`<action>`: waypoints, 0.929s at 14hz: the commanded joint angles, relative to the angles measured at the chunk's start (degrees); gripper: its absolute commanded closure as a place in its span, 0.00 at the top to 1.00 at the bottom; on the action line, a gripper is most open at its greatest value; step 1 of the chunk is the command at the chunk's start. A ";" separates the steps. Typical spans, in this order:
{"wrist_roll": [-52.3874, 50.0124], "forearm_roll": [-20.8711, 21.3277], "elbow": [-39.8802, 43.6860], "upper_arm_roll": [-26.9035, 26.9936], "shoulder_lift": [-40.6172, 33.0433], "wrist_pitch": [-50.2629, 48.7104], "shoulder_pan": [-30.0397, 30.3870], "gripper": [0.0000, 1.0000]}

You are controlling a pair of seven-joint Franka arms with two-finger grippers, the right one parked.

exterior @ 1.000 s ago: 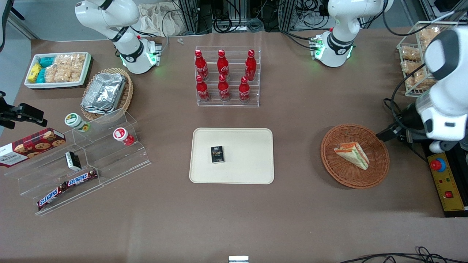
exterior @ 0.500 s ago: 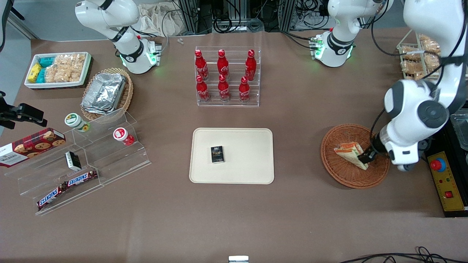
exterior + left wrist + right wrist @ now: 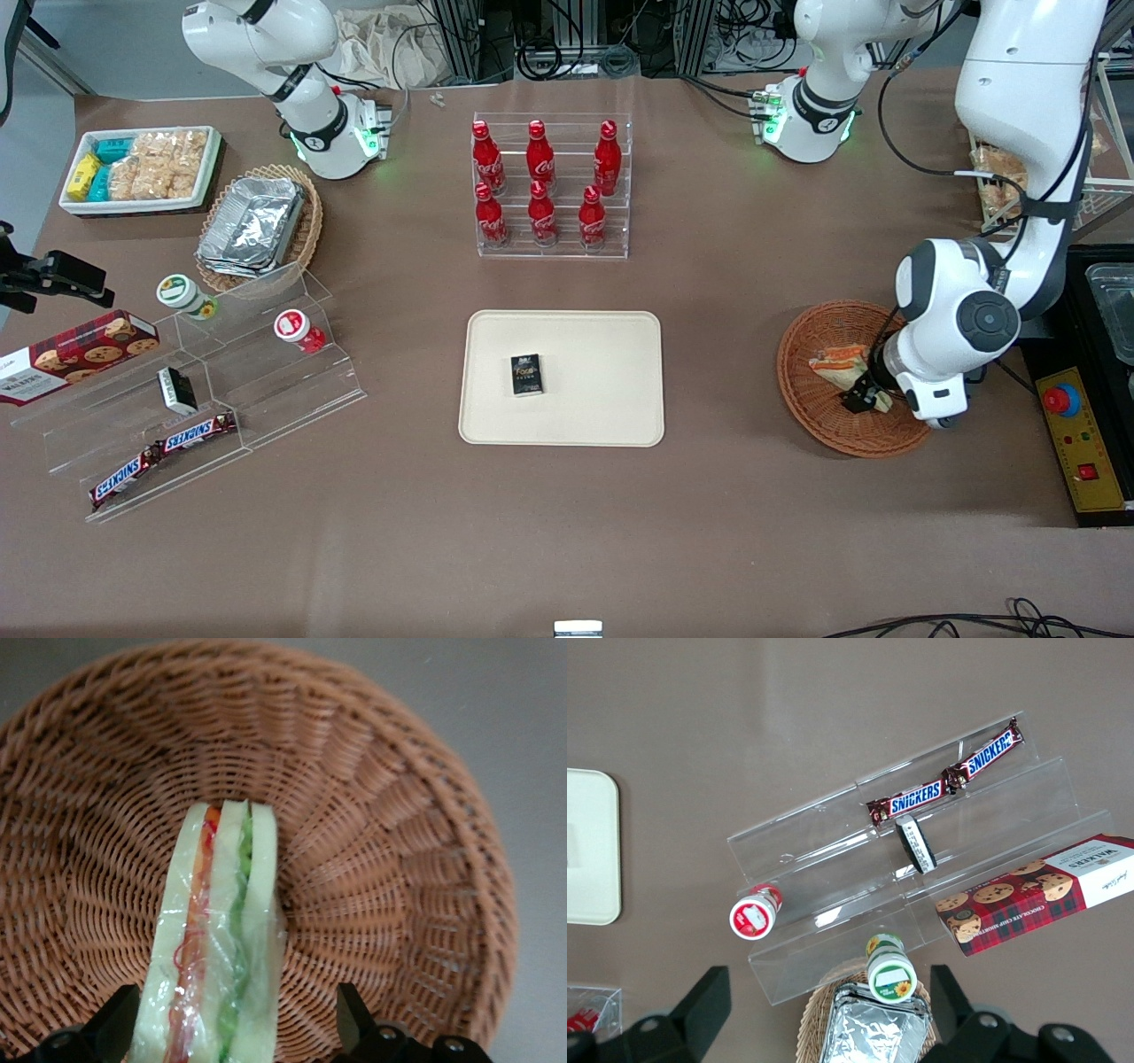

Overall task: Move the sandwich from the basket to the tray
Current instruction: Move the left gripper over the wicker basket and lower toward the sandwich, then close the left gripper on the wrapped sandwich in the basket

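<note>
- I have the tool [image 3: 861, 397] down inside the basket [image 3: 819, 416], which sits toward the working arm's end of the table [image 3: 726, 514], well apart from the tray [image 3: 611, 416].
- The sandwich [image 3: 220, 939] stands on edge on the basket's woven floor, its orange, red and green layers facing the wrist camera under clear wrap.
- The fingers [image 3: 113, 1028] are spread wide, one on each side of the wedge; I see daylight between each finger and the bread, so they grip nothing yet.
- The step in hand, as I judge it, is the pinch. To do it well I would keep the fingers square to the two flat bread faces, so the squeeze lands across the layers and not on the pointed end.
- I would go low enough to catch the body of the wedge, yet stop short of scraping the wicker.
- The wrap looks slick, and the bread probably gives; a firm but gentle close seems right, then a straight lift to clear the basket rim before I swing over.
- The tray already carries a small dark box [image 3: 526, 374], so I would aim for a bare patch beside it.
</note>
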 commanded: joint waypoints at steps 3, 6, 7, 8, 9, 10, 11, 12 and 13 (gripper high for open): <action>-4.11 1.50 -1.28 -0.21 0.45 1.81 0.21 0.42; -4.03 1.59 -1.37 -0.21 0.19 1.73 0.21 0.05; -3.86 1.59 -1.28 -0.21 -0.51 1.03 0.21 0.00; -3.25 1.59 -1.28 -0.21 -2.17 -0.02 0.30 0.00; -2.89 1.59 -0.93 -0.39 -4.01 -2.21 0.30 0.00; -2.02 1.50 0.03 -0.56 -5.86 -4.84 0.04 0.00; -0.88 1.33 1.61 -0.65 -7.62 -7.65 -0.14 0.00; 0.44 0.80 3.19 -0.91 -9.03 -11.07 -0.22 0.00; 2.10 0.54 5.12 -1.79 -9.74 -14.85 -0.40 0.00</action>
